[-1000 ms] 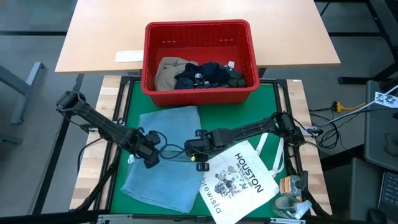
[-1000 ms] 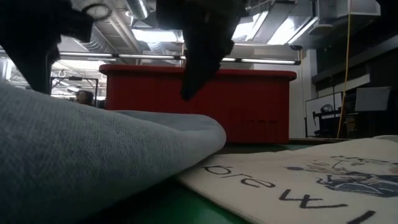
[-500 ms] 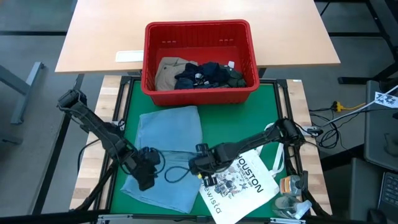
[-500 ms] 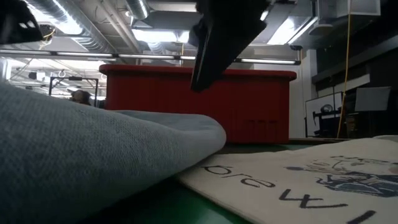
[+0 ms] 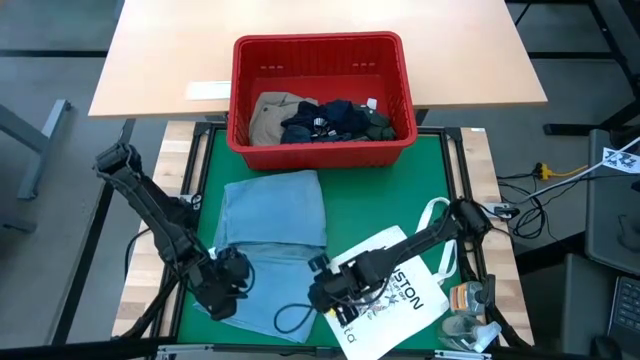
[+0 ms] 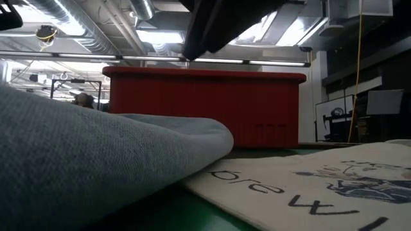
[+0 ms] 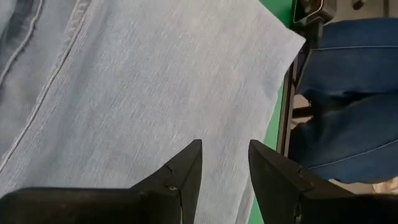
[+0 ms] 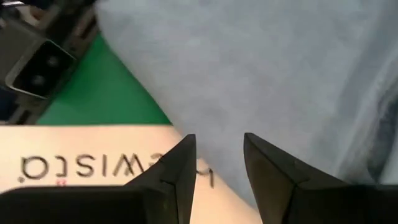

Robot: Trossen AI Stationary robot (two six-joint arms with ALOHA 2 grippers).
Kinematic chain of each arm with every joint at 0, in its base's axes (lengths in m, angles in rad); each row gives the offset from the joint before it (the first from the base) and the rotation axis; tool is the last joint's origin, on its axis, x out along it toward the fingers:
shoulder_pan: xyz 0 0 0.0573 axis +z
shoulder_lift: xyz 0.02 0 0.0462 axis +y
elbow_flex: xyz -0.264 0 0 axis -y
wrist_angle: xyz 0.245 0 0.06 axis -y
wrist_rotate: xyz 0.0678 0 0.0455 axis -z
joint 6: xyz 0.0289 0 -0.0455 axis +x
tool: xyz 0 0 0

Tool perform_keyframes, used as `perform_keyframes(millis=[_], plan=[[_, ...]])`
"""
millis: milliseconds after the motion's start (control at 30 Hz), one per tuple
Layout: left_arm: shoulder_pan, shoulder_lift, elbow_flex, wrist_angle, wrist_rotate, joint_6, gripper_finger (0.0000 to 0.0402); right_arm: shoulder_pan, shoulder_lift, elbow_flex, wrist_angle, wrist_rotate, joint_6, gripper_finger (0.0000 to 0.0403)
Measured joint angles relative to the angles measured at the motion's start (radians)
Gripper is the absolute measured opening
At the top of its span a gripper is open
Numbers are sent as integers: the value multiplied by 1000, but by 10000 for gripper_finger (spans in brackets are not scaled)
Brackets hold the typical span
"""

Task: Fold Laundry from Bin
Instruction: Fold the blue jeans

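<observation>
We find the left gripper (image 5: 222,290) over the near left part of the light blue denim garment (image 5: 272,235), fingers (image 7: 186,167) parted and grasping nothing. The right gripper (image 5: 325,293) hovers at that garment's near right edge, beside the white tote bag (image 5: 400,295), likewise released. Beyond both grippers, the red bin (image 5: 322,50) holds the remaining laundry (image 5: 315,120).
</observation>
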Motion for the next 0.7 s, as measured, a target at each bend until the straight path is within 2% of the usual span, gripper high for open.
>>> perform_keyframes(millis=[267,433,600,700], plan=[[5,46,0,6,-3,3,126,5,42,0,-16,-37,-91,134],[5,58,0,5,-5,3,126,27,86,0,-18,-20,-167,134],[5,62,0,19,-13,3,126,38,113,0,-7,57,-221,134],[5,62,0,23,-14,3,126,37,120,0,8,50,-229,134]])
